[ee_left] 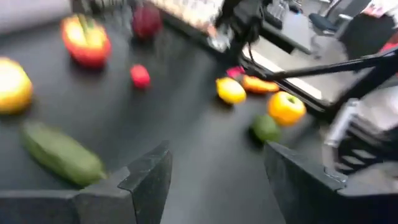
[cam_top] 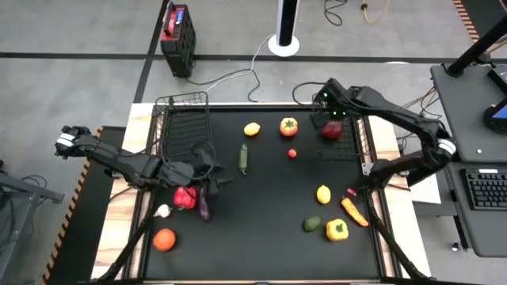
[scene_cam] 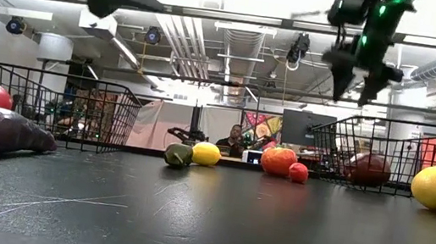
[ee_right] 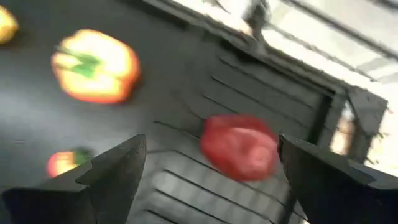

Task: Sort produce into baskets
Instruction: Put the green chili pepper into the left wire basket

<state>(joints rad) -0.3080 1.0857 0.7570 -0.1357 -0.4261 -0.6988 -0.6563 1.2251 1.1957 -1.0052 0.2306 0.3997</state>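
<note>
On the desk's (cam_top: 261, 237) left, the left basket (cam_top: 184, 119) stands at the far edge. In front of it, the left gripper (cam_top: 212, 176) hovers over the mat with its fingers (ee_left: 146, 180) parted around nothing, a red pepper (cam_top: 184, 197) and purple eggplant (cam_top: 204, 207) just beside it. A garlic (cam_top: 162, 210) and orange tomato (cam_top: 164, 238) lie nearer the front. A cucumber (cam_top: 243, 157), lemon (cam_top: 252, 128), orange-red tomato (cam_top: 288, 126) and small red tomato (cam_top: 292, 153) sit mid-desk. The right gripper (cam_top: 326, 111) hangs over the right basket (cam_top: 356, 146), fingers (ee_right: 115, 171) spread wide and empty, above a dark red fruit (cam_top: 331, 130) in that basket
</note>
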